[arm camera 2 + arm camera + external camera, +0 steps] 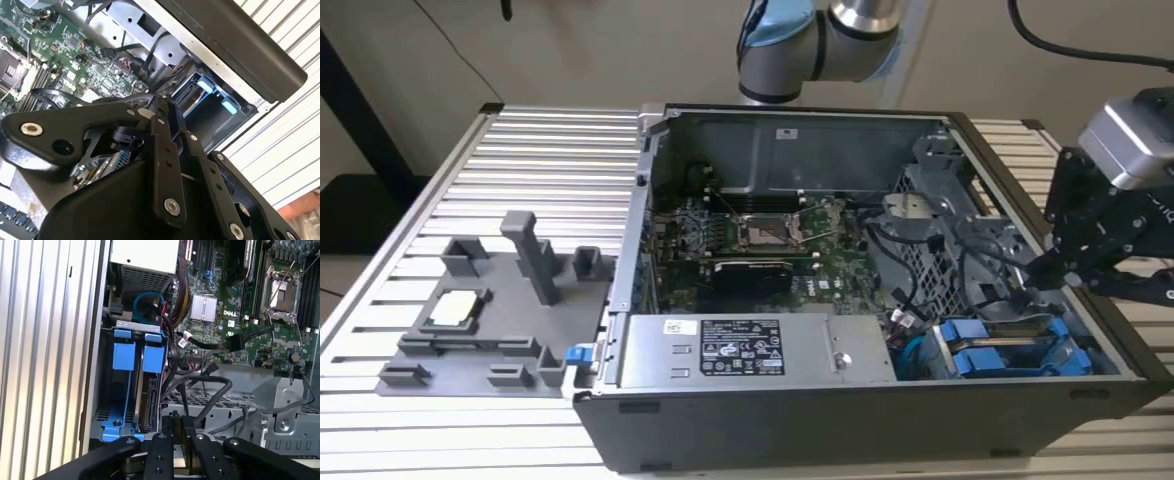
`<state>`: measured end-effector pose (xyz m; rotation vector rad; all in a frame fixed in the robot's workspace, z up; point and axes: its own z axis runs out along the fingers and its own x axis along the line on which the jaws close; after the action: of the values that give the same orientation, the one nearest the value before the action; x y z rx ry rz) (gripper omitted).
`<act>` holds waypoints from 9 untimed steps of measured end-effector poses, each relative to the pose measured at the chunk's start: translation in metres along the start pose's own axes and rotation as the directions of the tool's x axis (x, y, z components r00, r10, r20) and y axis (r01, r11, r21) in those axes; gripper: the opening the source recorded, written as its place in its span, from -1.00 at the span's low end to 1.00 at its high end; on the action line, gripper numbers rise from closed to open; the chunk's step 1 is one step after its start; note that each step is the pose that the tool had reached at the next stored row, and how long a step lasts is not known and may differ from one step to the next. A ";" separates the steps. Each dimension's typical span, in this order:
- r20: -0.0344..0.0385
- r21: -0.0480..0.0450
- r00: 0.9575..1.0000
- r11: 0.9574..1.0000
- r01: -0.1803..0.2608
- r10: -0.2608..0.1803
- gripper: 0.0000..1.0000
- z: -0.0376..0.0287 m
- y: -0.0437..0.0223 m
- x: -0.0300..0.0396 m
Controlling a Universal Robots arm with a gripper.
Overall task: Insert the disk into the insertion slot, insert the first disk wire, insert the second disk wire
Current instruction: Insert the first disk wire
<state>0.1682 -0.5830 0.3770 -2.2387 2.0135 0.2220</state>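
- Table [534,160]: ribbed aluminium slats. It carries the whole job flat and steady.
- Computer case [854,430]: dark sheet metal, laid on its side with the cover off, so the interior faces upward for access.
- Motherboard [761,240]: green board lying flat on the case floor, with an open square socket at its middle.
- Power supply [734,350]: plain grey metal box with a printed label, against the near wall in the exterior view.
- Insertion slot [106,385]: a bay of the folded grey sheet-metal cage, in the case corner just beside the power supply.
- Gripper [177,422]: black linkage arms with bright screws. I hang over the cage corner, at the edge of the perforated panel [220,402]. My jaws are drawn narrow, nearly together. I cannot tell whether they pinch anything.
- Disk [148,400]: a thin silver-grey slab in a glossy blue plastic frame, seated edge-up in the insertion slot. A second blue frame [124,357] stands alongside, nearer the case wall. I judge the insertion step complete.
- Black cables [220,385]: round and flexible, looping loose over the panel close to my fingertips. I see no plug on the disk's connector edge.
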 end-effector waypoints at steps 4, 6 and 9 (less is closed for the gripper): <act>0.000 0.010 0.999 0.998 -0.054 0.054 -0.62 0.0022 -0.0001 0.0005; -0.012 0.012 0.998 0.998 -0.067 0.068 -0.62 0.0025 -0.0001 0.0005; -0.063 0.008 0.996 0.998 -0.069 0.070 -0.62 0.0030 -0.0003 -0.0012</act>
<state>0.1682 -0.5812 0.3742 -2.2013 2.1234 0.1535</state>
